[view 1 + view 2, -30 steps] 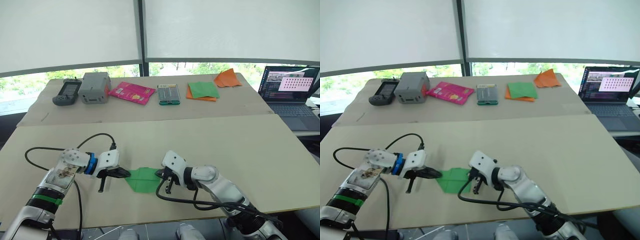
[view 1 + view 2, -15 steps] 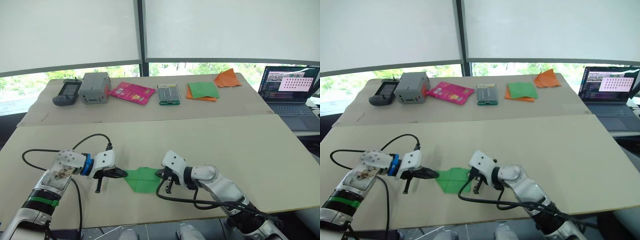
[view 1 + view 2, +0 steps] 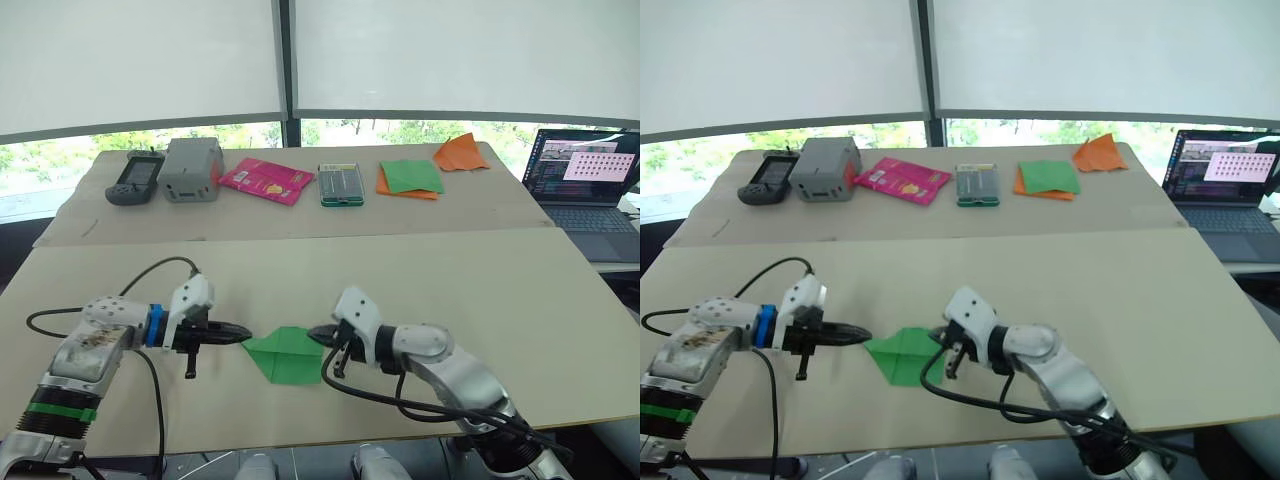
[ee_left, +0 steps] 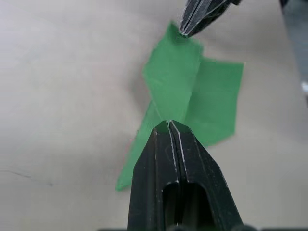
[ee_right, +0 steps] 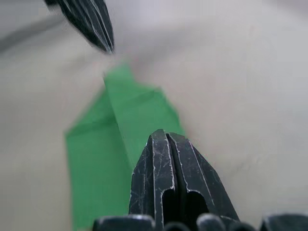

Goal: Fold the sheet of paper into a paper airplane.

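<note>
The sheet of paper (image 3: 287, 354) is bright green and partly folded, with creases and a point toward my left. It lies on the near table (image 3: 500, 290) between my two grippers. My left gripper (image 3: 246, 338) is shut, its tip at the paper's left corner. In the left wrist view its fingers (image 4: 169, 144) lie over the green paper (image 4: 192, 91). My right gripper (image 3: 313, 334) is shut too, its tip at the paper's right corner (image 5: 139, 110). I cannot tell whether either one pinches the paper.
On the far table lie a black handheld device (image 3: 133, 180), a grey box (image 3: 192, 170), a pink packet (image 3: 264, 182), a green-edged case (image 3: 341, 186), a green sheet on an orange one (image 3: 410, 178) and crumpled orange paper (image 3: 461, 153). A laptop (image 3: 585, 180) stands at the right.
The camera has shifted a little. My left arm has drawn back to the left and lies flatter. The paper's left end now looks more pointed. The right gripper stays at its right corner.
</note>
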Available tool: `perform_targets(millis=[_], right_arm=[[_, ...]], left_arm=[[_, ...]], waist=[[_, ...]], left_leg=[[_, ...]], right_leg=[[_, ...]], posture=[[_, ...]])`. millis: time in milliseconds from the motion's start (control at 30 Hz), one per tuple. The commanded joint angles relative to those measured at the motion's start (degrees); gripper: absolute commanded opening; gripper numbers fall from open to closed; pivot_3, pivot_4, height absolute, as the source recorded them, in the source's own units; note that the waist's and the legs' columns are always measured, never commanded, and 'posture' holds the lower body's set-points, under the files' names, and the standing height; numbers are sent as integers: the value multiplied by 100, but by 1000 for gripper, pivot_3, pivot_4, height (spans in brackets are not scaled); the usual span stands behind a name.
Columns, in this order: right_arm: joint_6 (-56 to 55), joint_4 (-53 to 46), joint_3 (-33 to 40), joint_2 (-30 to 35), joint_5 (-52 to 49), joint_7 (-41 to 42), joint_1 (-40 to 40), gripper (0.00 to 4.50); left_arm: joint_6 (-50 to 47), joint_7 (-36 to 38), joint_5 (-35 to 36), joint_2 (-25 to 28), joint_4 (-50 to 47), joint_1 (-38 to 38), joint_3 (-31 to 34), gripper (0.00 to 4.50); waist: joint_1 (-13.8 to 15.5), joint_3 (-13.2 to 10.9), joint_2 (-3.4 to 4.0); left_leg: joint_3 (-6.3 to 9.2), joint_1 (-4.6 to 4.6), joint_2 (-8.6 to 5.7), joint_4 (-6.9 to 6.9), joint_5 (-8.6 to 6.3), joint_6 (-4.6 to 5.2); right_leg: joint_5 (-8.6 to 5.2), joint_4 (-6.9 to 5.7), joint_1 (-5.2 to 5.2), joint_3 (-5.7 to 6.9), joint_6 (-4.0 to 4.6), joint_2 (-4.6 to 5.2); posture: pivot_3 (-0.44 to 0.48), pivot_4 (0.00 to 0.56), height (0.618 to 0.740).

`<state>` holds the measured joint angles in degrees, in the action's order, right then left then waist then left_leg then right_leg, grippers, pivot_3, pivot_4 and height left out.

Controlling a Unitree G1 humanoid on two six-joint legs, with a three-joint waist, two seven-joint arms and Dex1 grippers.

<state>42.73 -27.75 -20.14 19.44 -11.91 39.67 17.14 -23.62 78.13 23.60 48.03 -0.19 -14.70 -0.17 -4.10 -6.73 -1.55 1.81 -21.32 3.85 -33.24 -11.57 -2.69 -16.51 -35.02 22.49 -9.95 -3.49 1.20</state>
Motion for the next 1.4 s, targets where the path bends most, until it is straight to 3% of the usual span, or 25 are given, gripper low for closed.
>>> perform_targets(millis=[33,167,400,967,1100,1333,1400], right_arm=[[349,-667,397,64,-417,-56,36,10],[582,-775,674,203,-613,-159,-53,1258],[639,124,560,329,-639,-190,-121,3617],[323,1190,356,-240,-832,160,227,3617],[297,1217,339,-242,-817,167,240,2515],[297,1156,295,-233,-889,226,230,54],[292,1125,301,-246,-920,234,207,23]], left_arm=[[-384,-92,346,95,-427,172,235,0],[-416,-258,356,57,-559,343,288,0],[-573,-542,506,-36,-897,481,265,0],[-549,-950,683,-186,-1062,478,414,0],[-485,-889,656,-171,-1007,537,398,0],[-325,-831,595,-205,-820,518,323,0],[-284,-823,579,-227,-768,505,290,0]], waist=[[-2,-1,3],[7,-10,-4],[1,-27,-12],[6,-33,-11],[0,-33,-10],[3,-33,-11],[4,-33,-11]], left_leg=[[0,1,0,1,0,0],[-1,4,0,1,-1,-2],[-3,4,-1,6,-1,-3],[-3,7,-3,17,0,-1],[-3,8,-3,17,1,-1],[-3,8,-4,17,1,-1],[-3,8,-4,17,1,-1]], right_leg=[[0,1,-2,0,0,0],[-1,5,-1,0,1,2],[-1,13,1,0,3,8],[0,10,-1,0,2,5],[1,9,-2,0,2,4],[1,8,-3,0,2,4],[1,8,-3,0,2,4]], posture=[[0,150,740],[0,150,740],[0,150,740],[0,150,740],[0,150,740],[0,150,740],[0,150,740]])
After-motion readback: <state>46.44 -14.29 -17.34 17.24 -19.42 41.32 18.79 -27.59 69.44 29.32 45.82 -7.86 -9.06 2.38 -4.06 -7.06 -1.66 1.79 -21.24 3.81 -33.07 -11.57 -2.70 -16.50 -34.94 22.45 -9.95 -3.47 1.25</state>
